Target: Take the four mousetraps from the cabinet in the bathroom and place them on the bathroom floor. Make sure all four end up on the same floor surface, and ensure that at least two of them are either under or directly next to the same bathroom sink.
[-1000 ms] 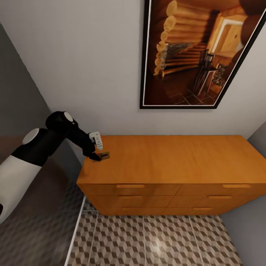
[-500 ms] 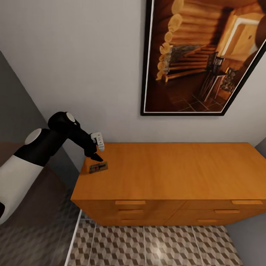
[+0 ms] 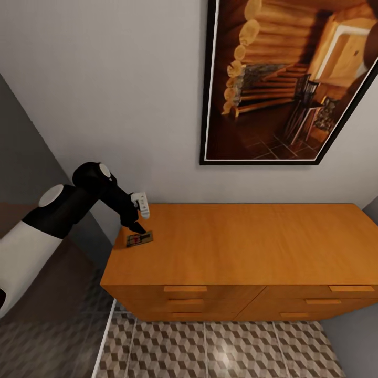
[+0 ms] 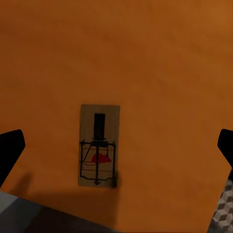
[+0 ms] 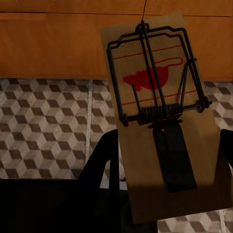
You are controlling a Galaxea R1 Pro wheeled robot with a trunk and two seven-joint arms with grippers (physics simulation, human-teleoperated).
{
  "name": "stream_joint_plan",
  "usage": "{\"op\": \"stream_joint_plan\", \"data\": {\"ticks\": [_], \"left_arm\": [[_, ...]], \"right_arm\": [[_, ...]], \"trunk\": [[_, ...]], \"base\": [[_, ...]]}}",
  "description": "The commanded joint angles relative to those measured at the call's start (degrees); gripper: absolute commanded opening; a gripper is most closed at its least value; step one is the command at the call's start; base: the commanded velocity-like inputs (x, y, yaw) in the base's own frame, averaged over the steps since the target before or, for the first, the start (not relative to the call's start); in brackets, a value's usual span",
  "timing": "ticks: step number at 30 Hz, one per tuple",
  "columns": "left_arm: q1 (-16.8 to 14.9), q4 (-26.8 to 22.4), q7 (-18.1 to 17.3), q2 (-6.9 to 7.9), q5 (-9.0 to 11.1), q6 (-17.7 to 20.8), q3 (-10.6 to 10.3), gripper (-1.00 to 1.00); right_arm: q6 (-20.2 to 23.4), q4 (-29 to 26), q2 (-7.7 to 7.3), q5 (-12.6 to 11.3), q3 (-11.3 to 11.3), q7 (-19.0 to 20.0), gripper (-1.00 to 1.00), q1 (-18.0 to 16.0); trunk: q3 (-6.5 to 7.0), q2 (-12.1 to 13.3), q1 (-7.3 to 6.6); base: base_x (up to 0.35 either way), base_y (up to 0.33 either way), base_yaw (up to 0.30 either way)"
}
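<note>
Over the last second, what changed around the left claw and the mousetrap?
Mainly the head camera shifted. The left claw edged slightly down toward the mousetrap, open, nothing taken or released. That trap stays flat at the left end of the cabinet top; drawers stay shut. The right claw holds a second mousetrap, with no earlier view to compare.

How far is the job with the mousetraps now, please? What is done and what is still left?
No mousetrap lies on the visible bathroom floor yet. In hand: the right gripper holds one mousetrap above the tiles, and the open left gripper hovers over a second mousetrap on the cabinet top near its left edge. Left: grasp that one, find the other two, and place all four on the floor, two by the sink.
</note>
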Motion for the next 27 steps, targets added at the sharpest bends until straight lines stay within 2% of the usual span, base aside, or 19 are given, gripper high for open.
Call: {"op": "stream_joint_plan", "data": {"ticks": [1, 8, 27], "left_arm": [[-0.07, -0.07, -0.51, 0.07, -0.48, 0.61, -0.35, 1.0], [-0.07, 0.04, -0.51, 0.24, -0.48, 0.59, -1.05, 1.0], [-0.07, 1.7, -0.51, 2.72, -0.48, 0.5, -1.19, 1.0]], "right_arm": [[-0.18, 0.05, 0.01, -0.51, 0.51, -0.05, -1.0, -0.04], [-0.18, 0.04, 0.01, -0.51, 0.51, -0.05, -1.0, -0.04], [-0.18, 0.05, 0.01, -0.51, 0.51, -0.05, -1.0, -0.04]], "trunk": [[-0.1, -0.1, 0.03], [-0.1, -0.1, 0.03], [-0.1, -0.1, 0.03]], "base": [[0.0, 0.0, 0.0], [0.0, 0.0, 0.0], [0.0, 0.0, 0.0]]}}
